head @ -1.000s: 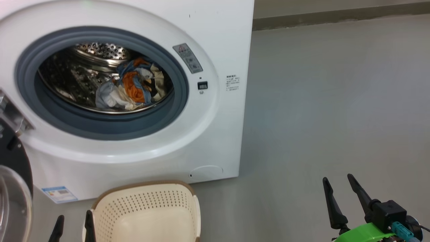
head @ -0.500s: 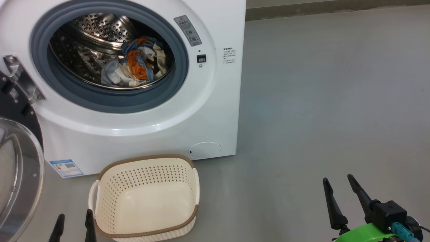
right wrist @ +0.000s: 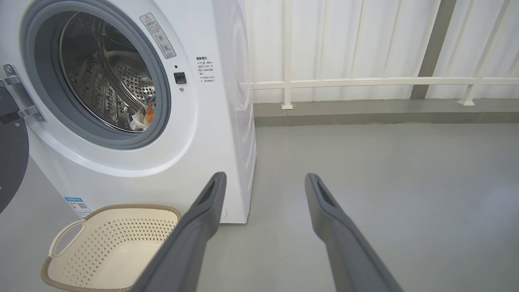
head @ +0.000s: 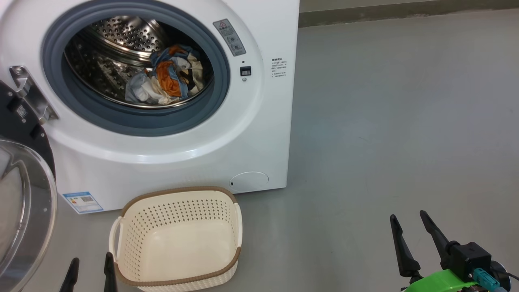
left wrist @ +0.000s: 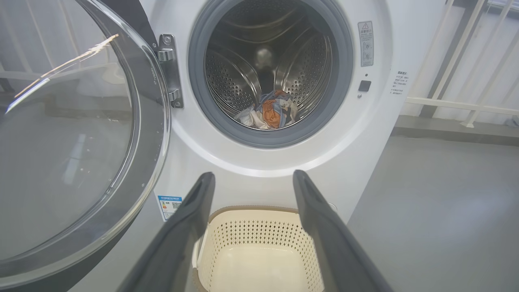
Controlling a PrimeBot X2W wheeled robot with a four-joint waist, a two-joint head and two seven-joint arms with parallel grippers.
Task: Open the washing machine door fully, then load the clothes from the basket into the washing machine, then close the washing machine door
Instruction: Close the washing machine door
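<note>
**Head view:** big white front-loading washing machine (head: 162,166), upper left. Bundled blue, orange and white clothes (head: 164,81) lie in its steel drum (head: 101,69). The cream perforated plastic basket (head: 178,215), lower centre, is empty. Jaws of left gripper (head: 90,261) and right gripper (head: 407,219) are spread, holding nothing.

**Left wrist view:** round glass-centred washing machine door (left wrist: 73,142) stands wide, frame left. Its glossy curve may let the left gripper slip while pushing.

**Right wrist view:** clothes near the drum lip could catch in the grey rubber seal (right wrist: 160,101).

The door (head: 24,194) is cut off by the head view's left edge, and the washing machine (head: 162,170) by its top. The blue label (head: 82,202) is printed too small to be read.
</note>
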